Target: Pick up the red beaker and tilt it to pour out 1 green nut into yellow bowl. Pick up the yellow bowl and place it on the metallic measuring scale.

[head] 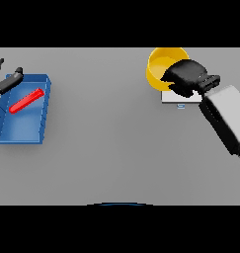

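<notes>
— Yellow bowl (pixel 163 66) where?
— Over metallic scale (pixel 178 97), far right; right hand (pixel 186 76) curled on rim.
— Red beaker (pixel 26 100)?
— Lying in blue tray (pixel 22 132). Left hand (pixel 4 80) beside, fingers spread.

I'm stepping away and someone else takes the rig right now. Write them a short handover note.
Right hand: fingers curled on the near rim of the yellow bowl, holding it at the metallic measuring scale, which shows just under the hand. Whether the bowl already rests on it cannot be told.
Left hand: open, idle at the far left corner of the blue tray.
Red beaker: lying on its side in the tray.
Done: beaker put down, bowl carried to the scale. No green nut can be made out.
Left: settle the bowl on the scale, release.
</notes>
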`<state>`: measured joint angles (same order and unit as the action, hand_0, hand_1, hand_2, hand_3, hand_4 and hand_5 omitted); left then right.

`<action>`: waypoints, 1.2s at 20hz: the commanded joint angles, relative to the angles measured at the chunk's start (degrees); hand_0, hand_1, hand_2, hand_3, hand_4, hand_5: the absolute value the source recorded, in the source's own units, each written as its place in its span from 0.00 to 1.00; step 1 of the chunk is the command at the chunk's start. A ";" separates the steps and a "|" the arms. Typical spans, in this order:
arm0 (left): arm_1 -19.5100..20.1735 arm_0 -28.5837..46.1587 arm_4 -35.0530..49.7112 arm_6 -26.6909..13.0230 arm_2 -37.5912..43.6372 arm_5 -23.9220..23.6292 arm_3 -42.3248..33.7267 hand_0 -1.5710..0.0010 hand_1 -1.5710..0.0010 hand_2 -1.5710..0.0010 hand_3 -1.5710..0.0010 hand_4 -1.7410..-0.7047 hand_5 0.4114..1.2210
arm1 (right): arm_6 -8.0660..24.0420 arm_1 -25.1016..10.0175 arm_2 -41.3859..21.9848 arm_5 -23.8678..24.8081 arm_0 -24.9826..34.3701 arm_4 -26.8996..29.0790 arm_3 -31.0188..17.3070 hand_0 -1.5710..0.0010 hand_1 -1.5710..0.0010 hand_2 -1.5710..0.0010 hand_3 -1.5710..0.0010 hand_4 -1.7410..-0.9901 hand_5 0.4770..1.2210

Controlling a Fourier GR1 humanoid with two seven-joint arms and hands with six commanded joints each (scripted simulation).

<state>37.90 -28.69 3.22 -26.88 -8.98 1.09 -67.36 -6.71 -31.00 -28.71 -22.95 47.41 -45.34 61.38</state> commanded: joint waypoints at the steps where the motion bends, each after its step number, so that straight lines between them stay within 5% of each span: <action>1: 0.02 0.04 -0.02 -0.30 0.03 -0.29 -0.37 1.00 1.00 1.00 1.00 0.86 0.43 | -1.16 -0.25 0.64 0.92 0.87 -0.04 -2.43 0.00 0.00 0.01 0.26 0.00 1.00; 10: -0.75 -0.79 -0.76 -2.99 -0.71 -0.97 0.12 1.00 1.00 1.00 1.00 0.85 0.48 | -3.63 1.84 2.78 8.01 3.09 -1.07 -18.76 0.00 0.00 0.09 0.18 0.00 1.00; 20: 0.07 -0.64 -0.47 -3.19 -0.54 -0.16 -0.46 1.00 1.00 1.00 1.00 0.87 0.46 | -4.77 3.55 3.38 8.75 3.93 -1.53 -25.53 0.00 0.00 0.13 0.08 0.00 1.00; 22: 0.43 -0.03 -0.60 -2.71 -0.64 -0.05 -0.95 1.00 1.00 1.00 1.00 0.87 0.45 | -5.56 3.16 3.75 8.49 3.54 -1.30 -25.64 0.00 0.05 0.09 0.21 0.00 1.00; 23: 0.13 -0.24 -0.50 -2.54 -0.82 0.21 -0.80 1.00 1.00 1.00 1.00 0.87 0.45 | -5.01 3.32 4.05 8.15 4.00 -1.33 -26.12 0.01 0.09 0.15 0.29 0.08 1.00; 24: -0.33 -0.52 -0.53 -2.77 -0.88 0.07 -0.10 1.00 1.00 1.00 1.00 0.87 0.45 | -3.66 3.61 4.02 7.95 3.63 -1.25 -25.40 0.06 0.18 0.25 0.39 0.14 0.90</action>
<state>37.55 -29.22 2.69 -29.73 -9.86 1.18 -67.45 -10.47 -27.37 -24.70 -15.01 51.03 -46.57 35.99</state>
